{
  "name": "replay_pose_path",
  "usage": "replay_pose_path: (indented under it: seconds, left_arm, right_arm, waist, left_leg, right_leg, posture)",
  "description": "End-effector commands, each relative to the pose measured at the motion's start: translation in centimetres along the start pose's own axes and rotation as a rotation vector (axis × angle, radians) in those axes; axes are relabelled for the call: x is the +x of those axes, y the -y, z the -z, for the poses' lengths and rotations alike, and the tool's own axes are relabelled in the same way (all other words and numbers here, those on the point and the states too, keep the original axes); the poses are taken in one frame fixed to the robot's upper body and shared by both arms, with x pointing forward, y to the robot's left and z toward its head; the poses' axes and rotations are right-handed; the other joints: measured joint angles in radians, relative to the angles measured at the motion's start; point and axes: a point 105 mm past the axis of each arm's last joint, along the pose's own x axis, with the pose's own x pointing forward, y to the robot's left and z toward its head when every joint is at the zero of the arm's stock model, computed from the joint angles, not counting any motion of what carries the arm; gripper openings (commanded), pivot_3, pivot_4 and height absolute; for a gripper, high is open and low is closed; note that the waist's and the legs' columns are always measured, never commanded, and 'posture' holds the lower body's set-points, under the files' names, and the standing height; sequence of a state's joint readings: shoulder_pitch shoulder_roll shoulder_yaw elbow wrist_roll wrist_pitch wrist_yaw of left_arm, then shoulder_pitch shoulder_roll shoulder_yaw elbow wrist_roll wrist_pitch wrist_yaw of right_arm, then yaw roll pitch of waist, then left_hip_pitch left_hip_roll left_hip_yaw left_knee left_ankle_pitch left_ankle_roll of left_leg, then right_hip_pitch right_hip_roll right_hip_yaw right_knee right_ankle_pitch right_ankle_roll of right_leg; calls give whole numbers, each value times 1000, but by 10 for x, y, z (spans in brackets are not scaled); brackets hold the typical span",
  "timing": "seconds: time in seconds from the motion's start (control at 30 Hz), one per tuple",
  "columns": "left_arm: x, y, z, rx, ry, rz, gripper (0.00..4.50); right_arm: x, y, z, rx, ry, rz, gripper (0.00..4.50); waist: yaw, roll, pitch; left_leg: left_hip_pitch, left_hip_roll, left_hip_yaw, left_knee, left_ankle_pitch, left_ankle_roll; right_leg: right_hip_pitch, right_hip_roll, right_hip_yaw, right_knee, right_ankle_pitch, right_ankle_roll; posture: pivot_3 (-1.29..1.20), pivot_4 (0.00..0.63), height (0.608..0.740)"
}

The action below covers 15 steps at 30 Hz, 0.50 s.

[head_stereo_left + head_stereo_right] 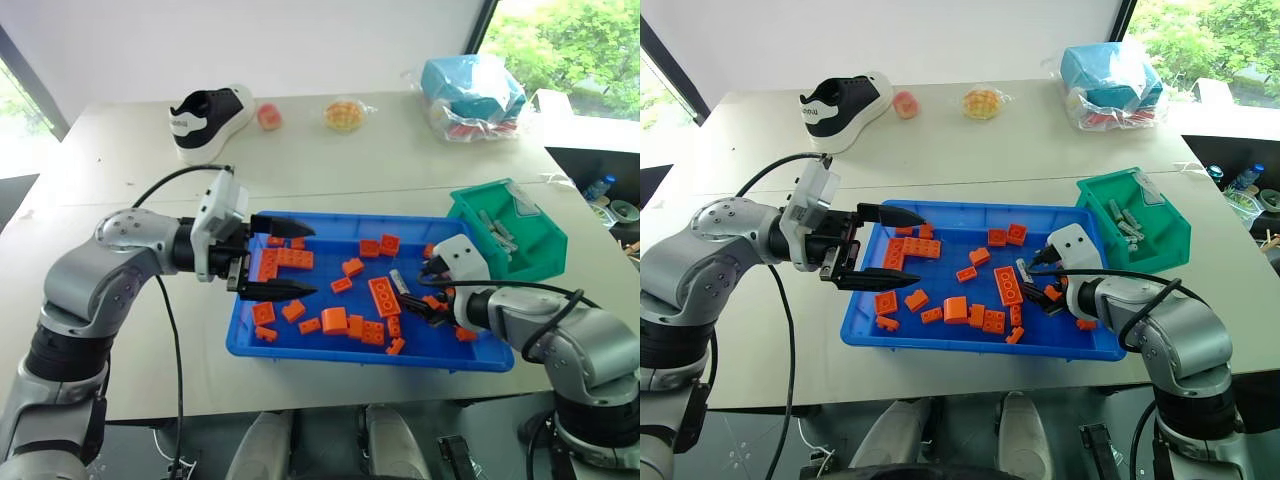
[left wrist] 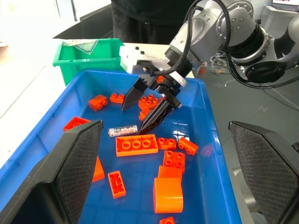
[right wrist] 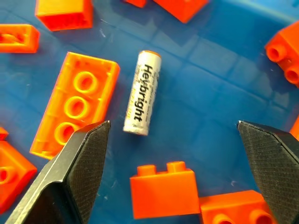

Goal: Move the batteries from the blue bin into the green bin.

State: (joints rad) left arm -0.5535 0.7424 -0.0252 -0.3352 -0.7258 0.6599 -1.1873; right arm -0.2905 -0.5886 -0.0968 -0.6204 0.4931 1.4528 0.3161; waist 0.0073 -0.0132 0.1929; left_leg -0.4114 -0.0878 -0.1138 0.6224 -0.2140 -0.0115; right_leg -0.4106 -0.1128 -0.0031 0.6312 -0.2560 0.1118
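1 battery [image 3: 142, 93] in the blue bin [image 1: 300, 350] is targeted by the spread, empty right hand [image 3: 173, 154]; next, descent, clenching, transfer to the green bin [image 1: 470, 212] at 2 o'clock. Left hand [image 1: 280, 258] is released.

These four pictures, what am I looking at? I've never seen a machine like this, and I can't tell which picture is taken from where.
It is a humanoid robot with two arms, each ending in a gripper of two black fingers. The two wide pictures come from cameras in its head, looking down over a table. The two close pictures come from cameras on its wrists, looking along the fingers.

In front of it lies the blue bin, scattered with orange toy bricks and one battery. Beside it stands the green bin, with batteries already inside. Farther back lie a shoe, a peach, a wrapped snack and a bagged bundle.

Neither gripper holds anything. The left gripper hovers open over the blue bin's end. The right gripper is open, low above the lone battery, probably about to pick it up.
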Motion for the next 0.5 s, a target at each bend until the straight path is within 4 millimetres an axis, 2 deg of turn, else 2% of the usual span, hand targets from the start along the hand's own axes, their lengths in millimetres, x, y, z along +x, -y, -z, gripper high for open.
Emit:
replay_pose_path:
  seconds: [0.03,0.3,0.4,0.5]
  left_arm:
    - [-1,2,-9,51,4,-4,4500]
    - [-3,0,-11,55,0,-11,4500]
    - [-3,-1,-11,58,-1,-11,4500]
    - [-3,-1,-11,59,-3,-11,4500]
  right_arm:
    - [-1,-2,-9,-56,49,11,4449]
    - [17,-9,-11,-37,62,-17,4449]
    - [21,-11,-9,-34,56,-23,3553]
    - [21,-12,-9,-35,58,-25,2045]
  waist:
    - [0,0,0]
    - [0,0,0]
    - [1,0,0]
    - [1,0,0]
  left_leg:
    - [0,0,0,0,0,0]
    - [0,0,0,0,0,0]
    - [0,0,0,0,0,0]
    - [0,0,0,0,0,0]
  right_leg:
    - [0,0,0,0,0,0]
    - [0,0,0,0,0,0]
    - [0,0,0,0,0,0]
    - [0,0,0,0,0,0]
  posture:
    - [0,150,730]
    - [0,150,730]
    - [0,150,730]
    - [0,150,730]
